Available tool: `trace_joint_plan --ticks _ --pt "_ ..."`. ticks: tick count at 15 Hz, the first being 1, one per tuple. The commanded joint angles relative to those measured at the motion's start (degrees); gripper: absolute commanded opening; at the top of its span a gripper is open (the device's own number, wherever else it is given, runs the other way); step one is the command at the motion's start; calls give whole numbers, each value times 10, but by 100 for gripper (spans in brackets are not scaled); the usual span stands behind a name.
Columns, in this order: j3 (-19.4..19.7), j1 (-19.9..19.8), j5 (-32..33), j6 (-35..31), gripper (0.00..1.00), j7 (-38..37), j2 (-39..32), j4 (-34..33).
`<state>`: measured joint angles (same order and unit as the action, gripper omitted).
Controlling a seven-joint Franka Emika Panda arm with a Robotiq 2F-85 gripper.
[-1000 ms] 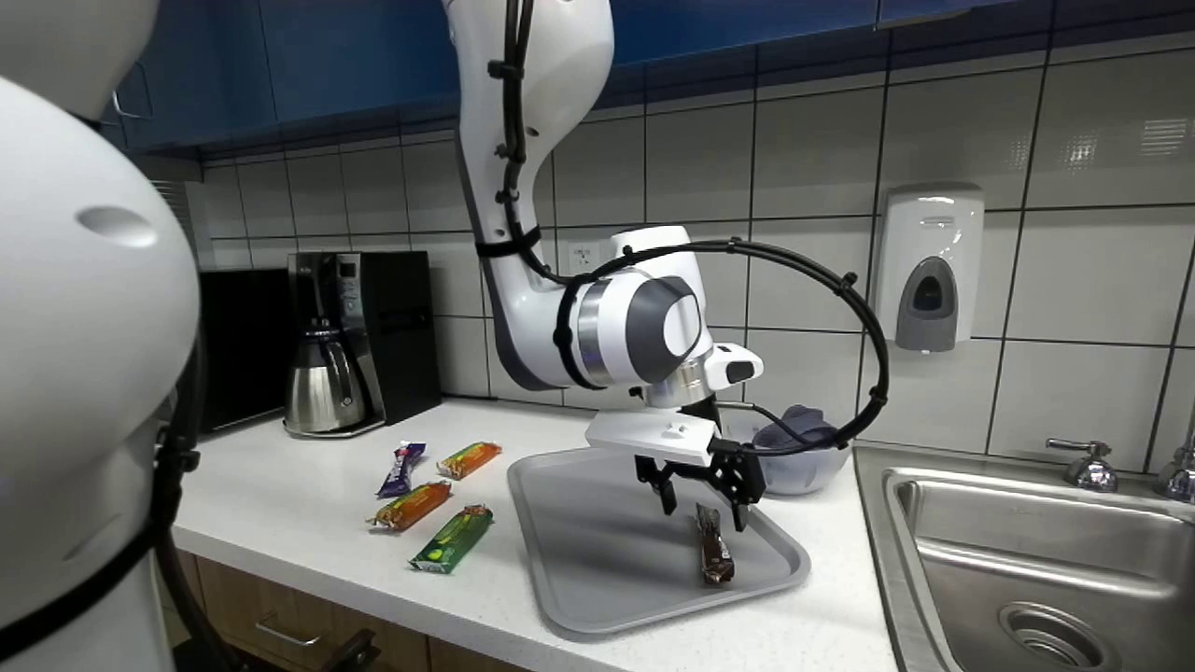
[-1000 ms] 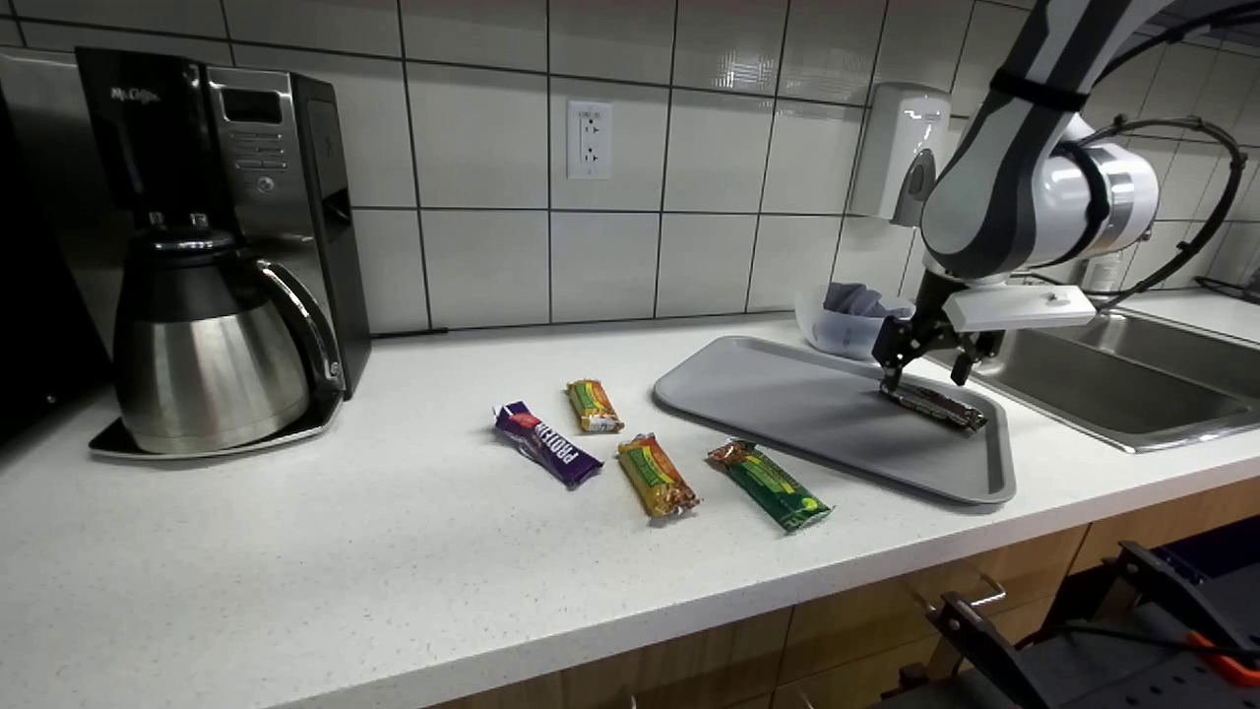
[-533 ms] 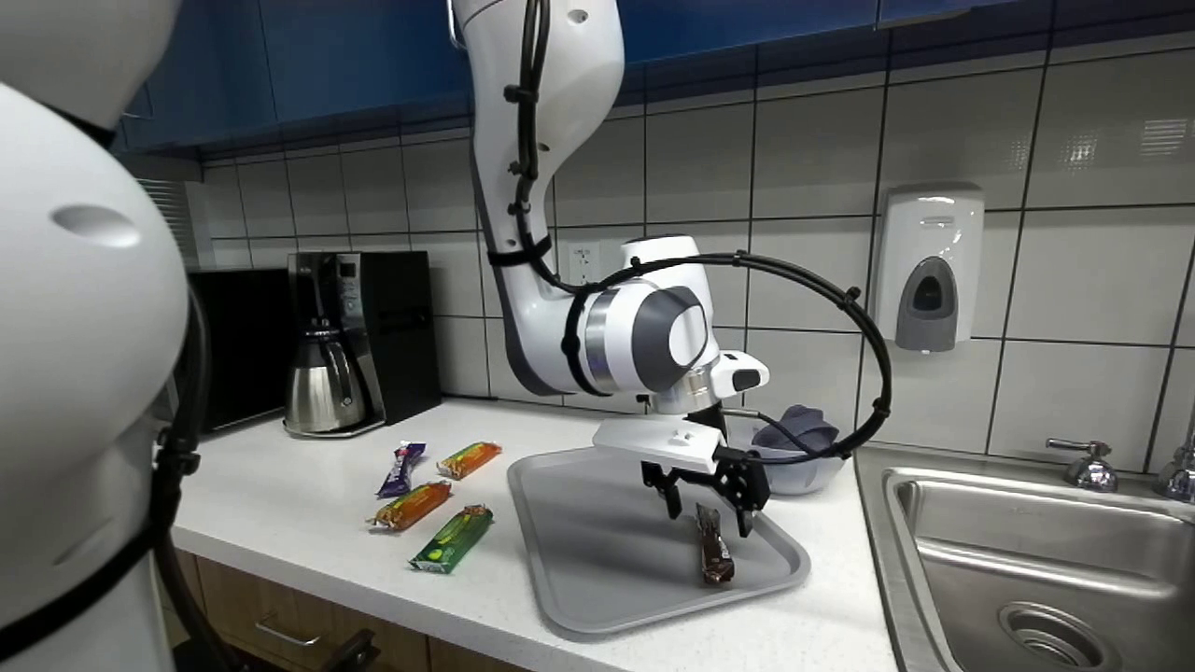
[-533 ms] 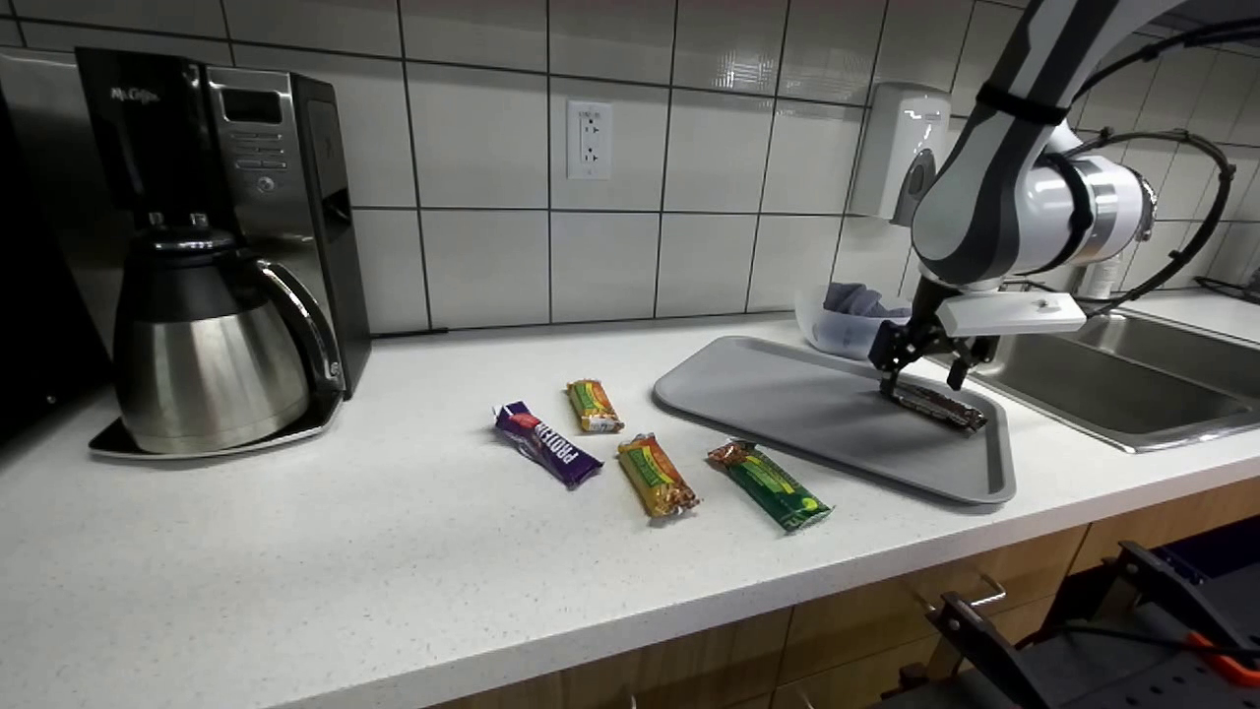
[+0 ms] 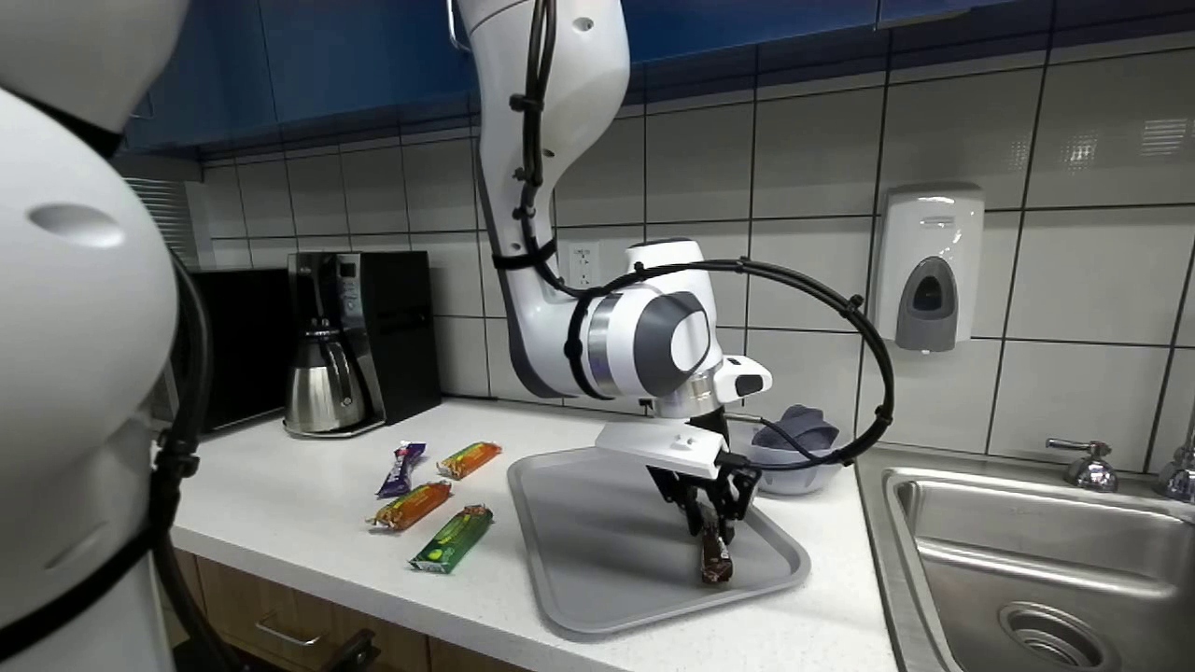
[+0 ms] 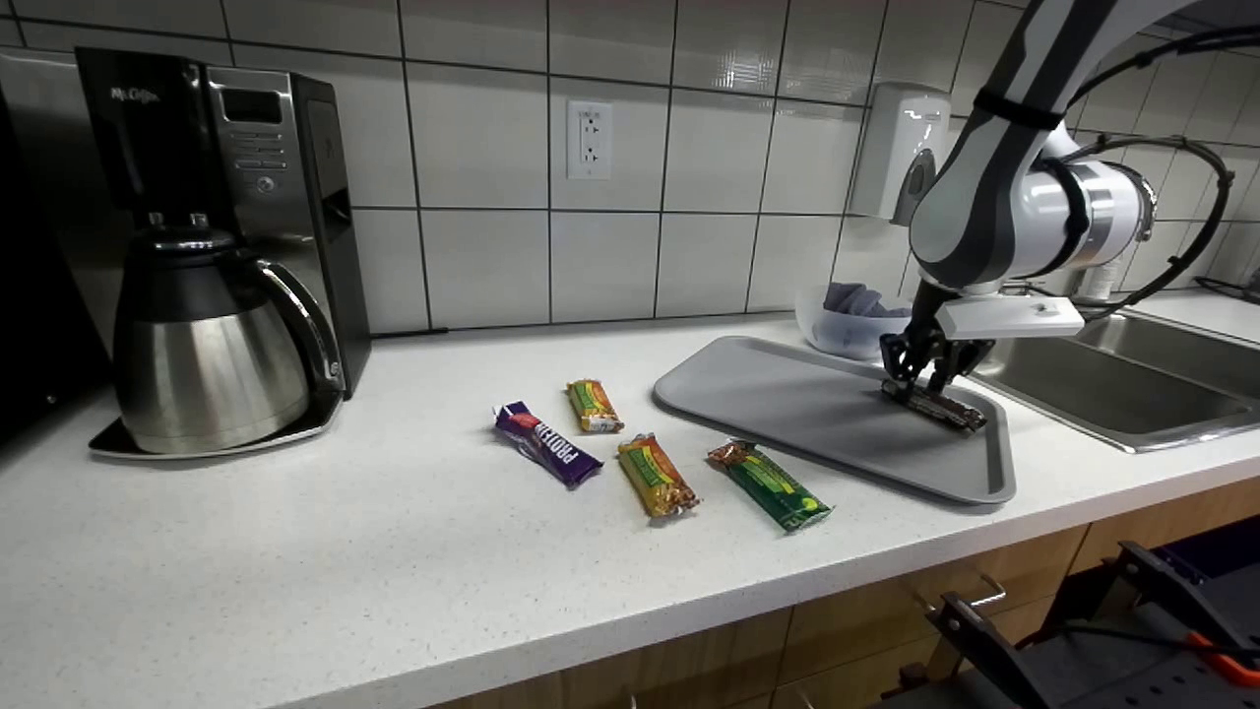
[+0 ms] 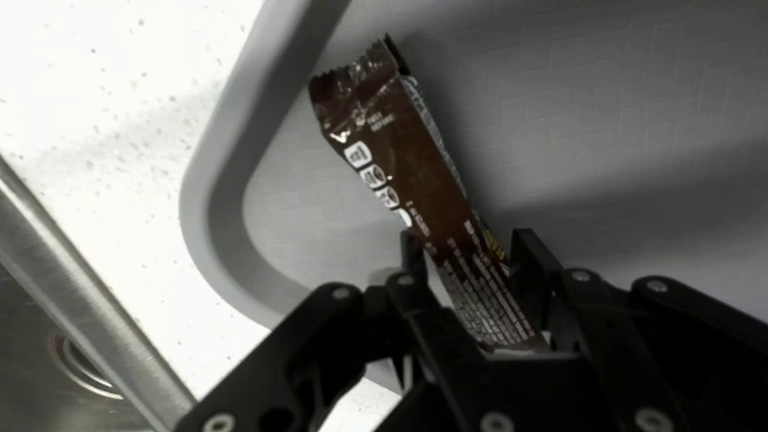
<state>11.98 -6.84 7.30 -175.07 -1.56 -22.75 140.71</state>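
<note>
Right down on it: the gripper (image 7: 467, 243) has the brown bar (image 7: 414, 168) between its fingers at the lower center of the wrist view, wrapper apparently touching both sides, so this looks like a pinch; how hard it bites, I can't tell. The bar lies on the gray tray (image 5: 588, 523), low and right of center in an exterior view.

And look where that hold is: well off the middle! Most of the bar runs free toward the upper left of the wrist view, so a straight lift could let that long end droop or pivot. It also sits slantwise to the fingers; contact might be at the edges only, and that slick wrapper could squirt out under a harder squeeze.

Watch the crimped end, just beside the tray's rim: a sideways drag could snag it there and pull the bar loose. Fingertips are low, too; any deeper and they may scrape, skidding the tray across the white counter (image 6: 394, 551). In an exterior view the black cable (image 5: 882, 373) loops past the bowl (image 5: 794, 482); a wide swing might knock it.
</note>
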Motion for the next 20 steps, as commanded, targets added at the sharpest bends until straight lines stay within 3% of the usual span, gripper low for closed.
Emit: trace_joint_plan --ticks 1,3,6,20 --pt "-19 -22 -19 4 11 27 1 -6" --pt "-18 -23 -20 3 0 29 6 -4" --pt "-15 -20 -19 2 4 28 13 -2" --pt "12 -15 -12 -6 4 23 50 3"
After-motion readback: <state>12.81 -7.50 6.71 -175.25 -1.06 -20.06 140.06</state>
